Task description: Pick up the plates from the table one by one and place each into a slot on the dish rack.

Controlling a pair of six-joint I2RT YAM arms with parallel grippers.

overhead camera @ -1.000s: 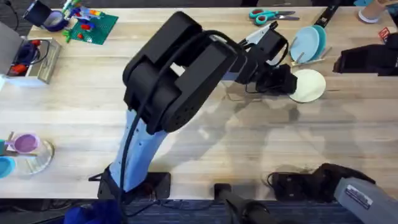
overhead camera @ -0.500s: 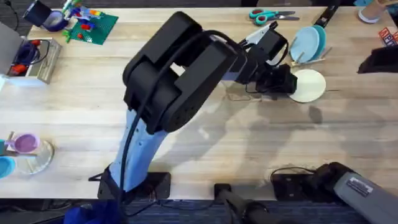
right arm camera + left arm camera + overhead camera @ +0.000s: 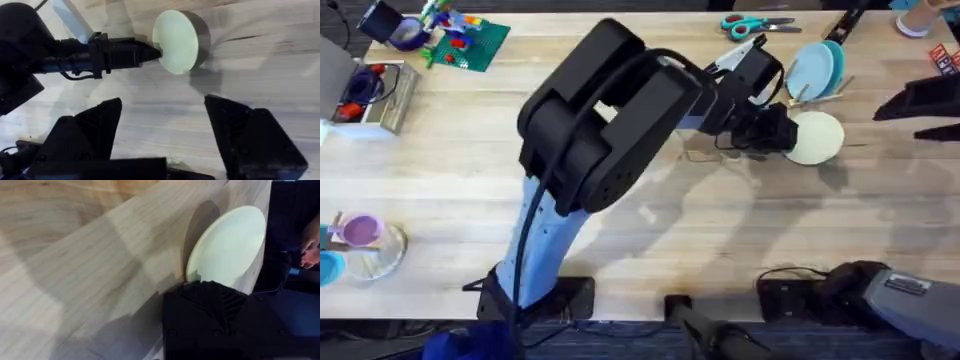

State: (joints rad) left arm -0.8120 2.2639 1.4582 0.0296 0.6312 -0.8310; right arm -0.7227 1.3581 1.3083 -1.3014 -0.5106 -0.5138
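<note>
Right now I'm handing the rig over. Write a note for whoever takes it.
Left hand: shut on the rim of the cream plate, which is tilted up off the table.
Right hand: open, empty, above the table and facing that plate.
Blue plate: appears to be standing in the dish rack. That step looks done.
Left to do: carry the cream plate to a free slot in the rack and release.

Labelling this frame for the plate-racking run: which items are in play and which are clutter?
In play: cream plate at the left gripper; light blue plate already standing in the dish rack; right gripper, jaws open.

Clutter: scissors, green brick baseplate, purple cup.
</note>
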